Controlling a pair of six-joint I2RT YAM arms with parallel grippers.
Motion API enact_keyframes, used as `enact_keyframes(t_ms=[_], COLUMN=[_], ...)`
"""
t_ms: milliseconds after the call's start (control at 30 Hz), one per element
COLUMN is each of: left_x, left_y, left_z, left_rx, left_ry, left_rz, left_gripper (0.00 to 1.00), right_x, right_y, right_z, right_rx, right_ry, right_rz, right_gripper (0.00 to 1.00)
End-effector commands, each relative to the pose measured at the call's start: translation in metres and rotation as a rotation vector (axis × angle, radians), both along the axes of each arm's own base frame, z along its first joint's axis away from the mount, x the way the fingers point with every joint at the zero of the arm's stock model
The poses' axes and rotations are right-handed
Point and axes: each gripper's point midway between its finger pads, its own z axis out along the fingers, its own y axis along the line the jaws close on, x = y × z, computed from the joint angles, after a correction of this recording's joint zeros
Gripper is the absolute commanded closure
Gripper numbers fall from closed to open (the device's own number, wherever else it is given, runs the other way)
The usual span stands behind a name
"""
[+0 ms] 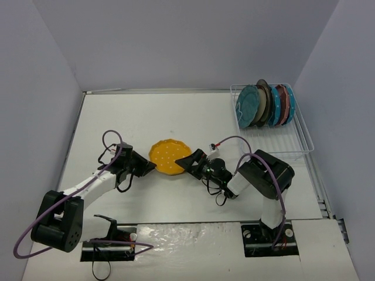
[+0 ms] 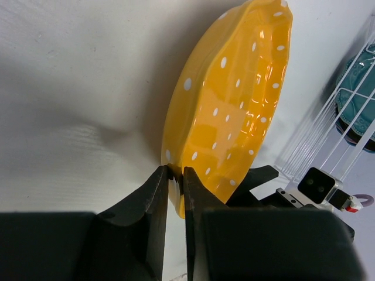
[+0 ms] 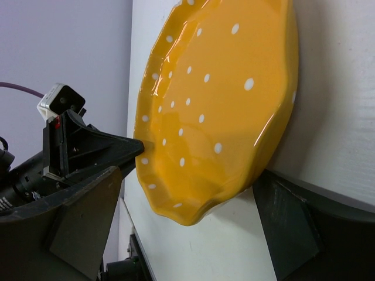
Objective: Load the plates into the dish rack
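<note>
Yellow plate [image 1: 169,156] at centre of top view. Left gripper [image 1: 143,165] pinches its left rim, jaws narrow. Right gripper [image 1: 188,163] wide, straddling right rim, unclamped. Dish rack [image 1: 304,139] at upper right holds 6 racked plates [image 1: 266,104]; right arm nearer.

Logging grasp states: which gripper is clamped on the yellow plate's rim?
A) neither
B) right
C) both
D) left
D: the left gripper has its jaws pinched on the rim of the yellow plate, while the right gripper straddles the opposite edge with jaws spread wide.
</note>
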Motion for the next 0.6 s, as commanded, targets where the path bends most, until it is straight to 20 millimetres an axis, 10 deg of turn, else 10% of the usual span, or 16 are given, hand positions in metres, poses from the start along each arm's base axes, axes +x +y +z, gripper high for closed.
enact_keyframes(t_ms=[0, 567], left_x=[0.020, -0.003], left_y=[-0.032, -0.056], left_z=[0.057, 0.026], left_rx=[-0.144, -0.121], left_ry=[-0.203, -0.142], left_rz=[-0.067, -0.150], left_gripper=[1.00, 1.00], right_x=[0.012, 0.024], right_y=[0.001, -0.002], right_z=[0.007, -0.001], right_rx=[0.053, 0.038], right_ry=[-0.060, -0.065], right_rz=[-0.024, -0.053], right_gripper=[0.11, 0.41])
